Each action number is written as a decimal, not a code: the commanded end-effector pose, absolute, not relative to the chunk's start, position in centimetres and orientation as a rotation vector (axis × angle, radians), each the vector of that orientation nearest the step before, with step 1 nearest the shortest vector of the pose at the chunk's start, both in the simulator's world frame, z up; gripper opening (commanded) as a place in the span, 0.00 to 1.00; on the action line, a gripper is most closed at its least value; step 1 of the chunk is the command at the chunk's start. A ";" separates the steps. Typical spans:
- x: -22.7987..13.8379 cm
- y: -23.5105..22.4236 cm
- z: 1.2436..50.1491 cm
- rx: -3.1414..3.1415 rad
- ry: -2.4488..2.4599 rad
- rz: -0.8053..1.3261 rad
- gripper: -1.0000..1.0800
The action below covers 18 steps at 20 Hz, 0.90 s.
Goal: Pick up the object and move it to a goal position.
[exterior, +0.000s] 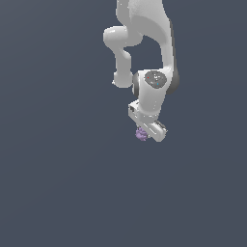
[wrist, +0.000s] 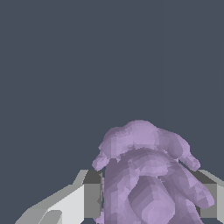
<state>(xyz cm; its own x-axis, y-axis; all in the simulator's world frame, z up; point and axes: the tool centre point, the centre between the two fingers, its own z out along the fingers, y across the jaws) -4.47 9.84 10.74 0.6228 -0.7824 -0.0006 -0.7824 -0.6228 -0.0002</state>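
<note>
Sitting between tool [wrist: 146,197] fingers [wrist: 72,203]: purple object [wrist: 144,175], gripped.

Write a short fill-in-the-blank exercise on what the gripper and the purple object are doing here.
1. The lumpy object is pale ____ in colour.
2. In the wrist view, the object sits ____ the two fingers.
3. The gripper belongs to a ____ robot arm.

Missing words: purple; between; white
</note>
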 end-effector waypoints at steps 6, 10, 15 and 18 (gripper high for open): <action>-5.3 8.5 17.9 -2.828 1.365 0.000 0.00; -5.8 7.6 22.6 -2.828 1.366 0.000 0.00; -6.3 6.5 28.2 -2.828 1.367 0.000 0.00; -6.7 5.9 31.5 -2.828 1.367 0.000 0.00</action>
<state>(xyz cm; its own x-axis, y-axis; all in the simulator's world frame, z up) -6.43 6.25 29.81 0.6213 -0.7836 0.0001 -0.7836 -0.6213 -0.0013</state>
